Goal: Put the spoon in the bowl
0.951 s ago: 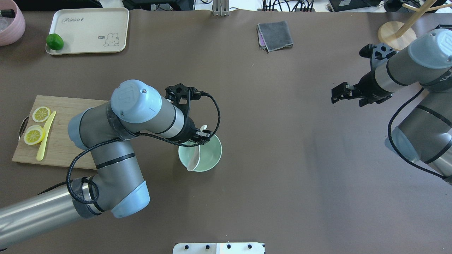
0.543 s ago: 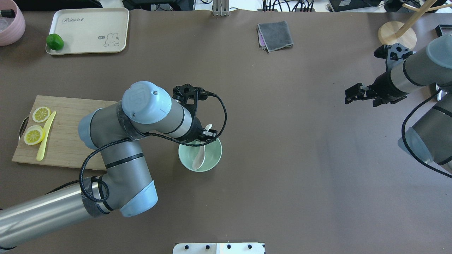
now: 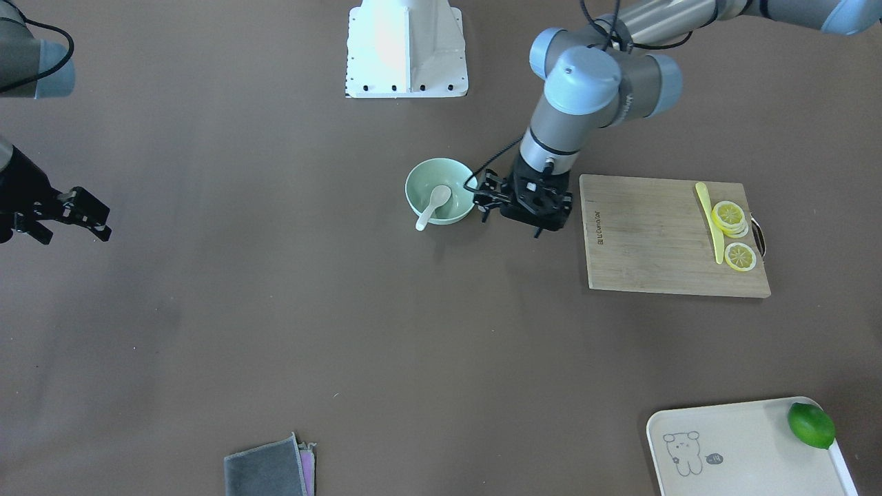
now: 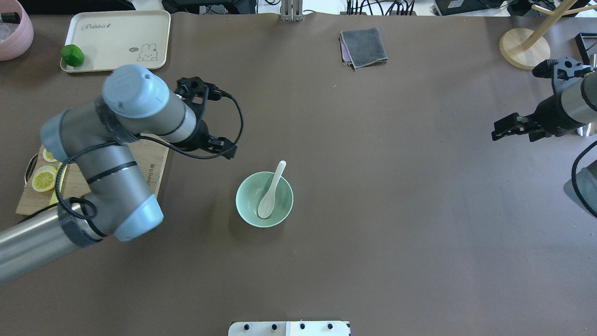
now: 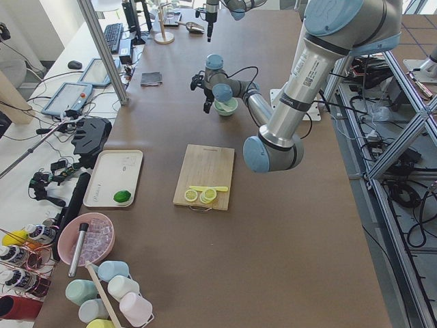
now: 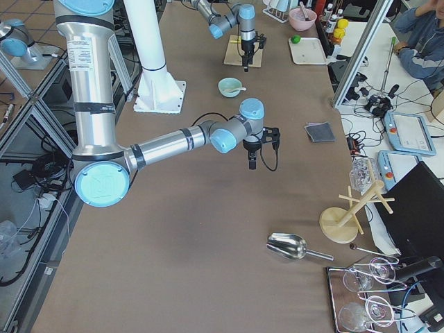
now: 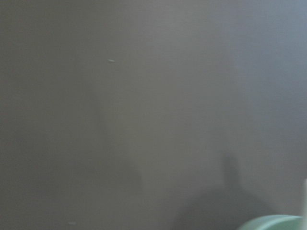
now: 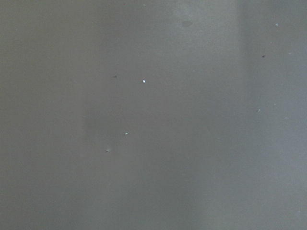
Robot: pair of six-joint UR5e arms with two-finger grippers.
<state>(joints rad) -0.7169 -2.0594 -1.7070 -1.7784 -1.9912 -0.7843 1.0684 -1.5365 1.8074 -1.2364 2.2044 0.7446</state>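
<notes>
Spoon (image 4: 273, 189) in bowl (image 4: 247, 201), hdl over rim

The small white spoon (image 4: 271, 191) rests hollow side up inside the round mint-green bowl (image 4: 247, 198) — handle leaning out over the rim.

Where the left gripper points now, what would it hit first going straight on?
Likely the bare table beside the bowl: the left gripper points down, and its wrist view catches only the bowl's rim.

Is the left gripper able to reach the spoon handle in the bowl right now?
Probably yes. The spoon rests in the bowl, handle over the rim; the left gripper hangs nearby with nothing between them.
</notes>
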